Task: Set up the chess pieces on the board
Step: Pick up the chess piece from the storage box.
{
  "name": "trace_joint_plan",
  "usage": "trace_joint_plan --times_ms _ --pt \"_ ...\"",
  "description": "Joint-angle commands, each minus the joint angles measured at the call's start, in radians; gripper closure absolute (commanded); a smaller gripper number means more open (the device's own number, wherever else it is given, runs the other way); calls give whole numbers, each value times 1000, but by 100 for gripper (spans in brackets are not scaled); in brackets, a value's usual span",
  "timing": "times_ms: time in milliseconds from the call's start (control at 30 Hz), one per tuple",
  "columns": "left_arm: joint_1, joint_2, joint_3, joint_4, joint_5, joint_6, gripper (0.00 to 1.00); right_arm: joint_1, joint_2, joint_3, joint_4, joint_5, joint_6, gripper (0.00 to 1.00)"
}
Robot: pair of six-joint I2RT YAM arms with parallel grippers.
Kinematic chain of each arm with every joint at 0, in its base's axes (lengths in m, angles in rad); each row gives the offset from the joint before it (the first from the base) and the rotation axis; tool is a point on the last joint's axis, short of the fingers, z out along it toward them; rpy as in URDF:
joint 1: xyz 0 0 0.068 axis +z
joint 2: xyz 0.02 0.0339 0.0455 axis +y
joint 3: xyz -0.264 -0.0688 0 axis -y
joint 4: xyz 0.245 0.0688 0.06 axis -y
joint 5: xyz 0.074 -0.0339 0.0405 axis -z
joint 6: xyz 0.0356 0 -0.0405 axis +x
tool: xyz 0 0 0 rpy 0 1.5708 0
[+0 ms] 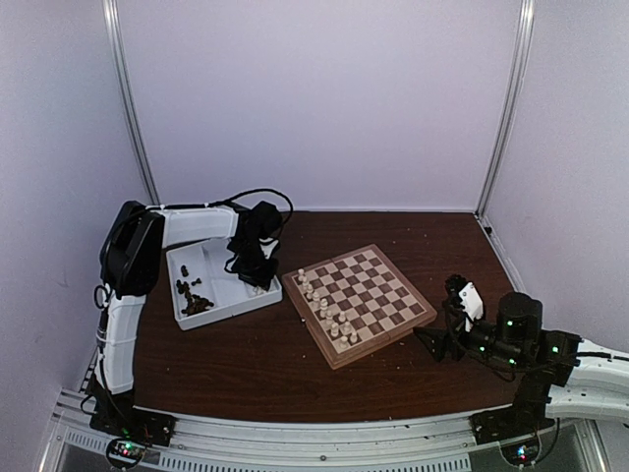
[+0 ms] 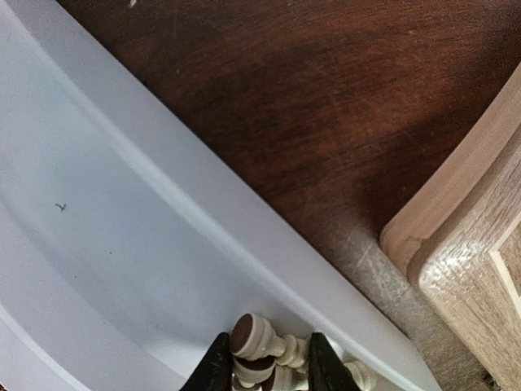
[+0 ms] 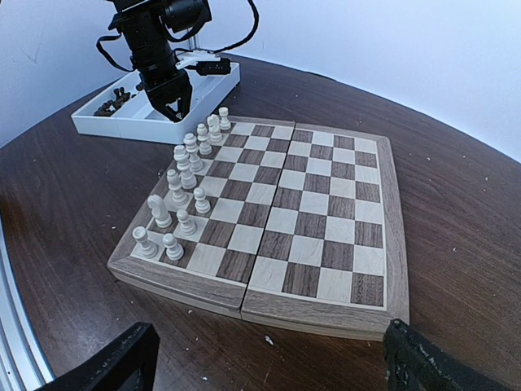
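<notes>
Nearest us, by the counter's (image 1: 246, 374) right edge, the right gripper (image 3: 269, 346) hangs with its jaws spread wide and nothing in them. It looks across at the board (image 3: 342, 244), which sits mid-counter. About a dozen cream pieces (image 3: 186, 175) stand there in two rows along the side facing the tray, with gaps in those rows. I'd call it under halfway: not one dark piece is on a square. The dark pieces (image 1: 194, 300) lie heaped in the tray (image 1: 221, 308) toward the left edge. Farther back, the left gripper (image 2: 269, 362) is down in that tray, its fingers flanking a toppled cream piece (image 2: 259, 338). I cannot tell whether it is actually clamped. The frame edge cuts off the other cream pieces beneath it, so their number is unclear.
</notes>
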Motion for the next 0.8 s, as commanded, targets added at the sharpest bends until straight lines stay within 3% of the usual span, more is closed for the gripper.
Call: trace_joint_plan --times_ms 0,267,767 --pt "6 -5 2 -38 5 -12 72 -1 1 0 24 -3 -6 3" --pt "6 -151 -113 65 -57 -40 82 -1 3 0 26 -4 -6 2" --pt "6 -292 -224 168 -34 -90 82 -1 6 1 27 -10 -7 2"
